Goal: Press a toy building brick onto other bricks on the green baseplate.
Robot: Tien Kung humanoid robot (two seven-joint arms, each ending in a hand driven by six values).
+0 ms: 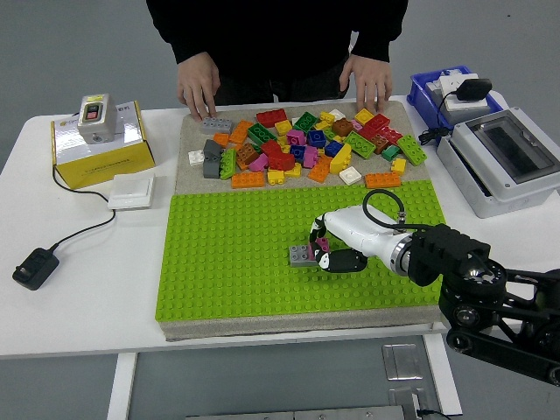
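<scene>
The green baseplate (pixel 236 262) lies across the front of the mat. A grey brick (pixel 300 255) sits on it, right of centre. My right hand (pixel 320 248) reaches in from the right and is curled around a small pink brick (pixel 322 245) held against the grey brick's right end. The white forearm (pixel 363 234) slants down over the plate. My left arm is out of sight. A loose pile of coloured bricks (pixel 306 144) lies on the beige mat beyond the plate.
A person stands at the far side, with one hand (pixel 198 85) and the other hand (pixel 368 80) resting on the mat's far edge. A yellow box (pixel 101 149) with a switch stands at left, a white pad (pixel 132 191) beside it. A grey enclosure (pixel 506 159) and a blue bin (pixel 442 98) stand at right.
</scene>
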